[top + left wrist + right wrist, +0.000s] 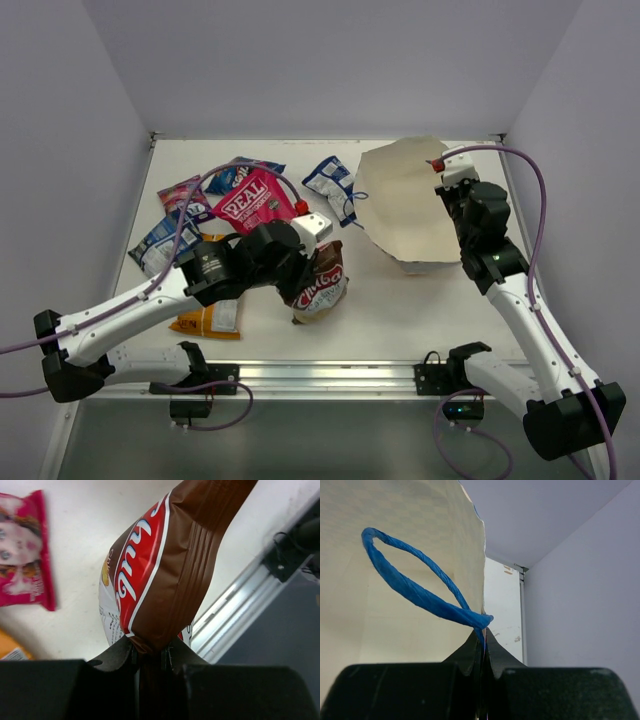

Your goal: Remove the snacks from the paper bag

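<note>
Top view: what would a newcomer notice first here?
The left gripper pinches the brown-and-white chip bag by its crimped end, front-centre of the table. At right, the right gripper clamps the rim of the paper bag, tan inside showing. The large pink-red packet and a small blue-white packet lie farther back.

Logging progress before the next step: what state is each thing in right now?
paper bag: mouth open, rim pinched and held up
brown chip bag: out of the paper bag, gripped at one end
left pincer: shut on the brown chip bag
right pincer: shut on the paper bag
pink-red packet: lying flat on the table
orange-yellow packet: lying on the table
</note>
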